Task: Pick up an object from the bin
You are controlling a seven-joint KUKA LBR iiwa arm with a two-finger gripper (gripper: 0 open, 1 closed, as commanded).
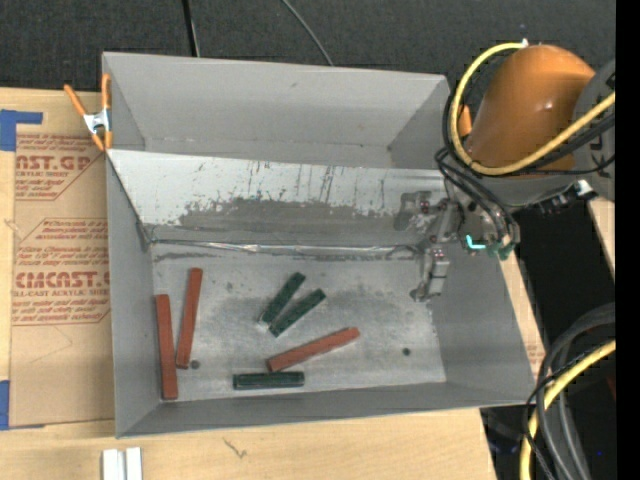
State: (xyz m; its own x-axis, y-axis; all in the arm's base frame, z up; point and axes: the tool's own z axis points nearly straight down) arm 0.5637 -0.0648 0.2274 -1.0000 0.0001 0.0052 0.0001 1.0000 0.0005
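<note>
My gripper (430, 284) hangs over the bin's floor on the right side, near the back wall, with no loose thing under it. Nearest to it, lower left, a red-brown stick (313, 349) lies slanted on the floor. Further left, two dark green sticks (283, 298) (299, 311) lie side by side, slanted the same way. All three are well apart from the gripper.
Another dark green stick (268, 379) lies flat near the front wall. Two red-brown sticks (165, 346) (189, 318) lie almost upright in the view along the left wall. The arm's orange cover and cables sit above the bin's right rim.
</note>
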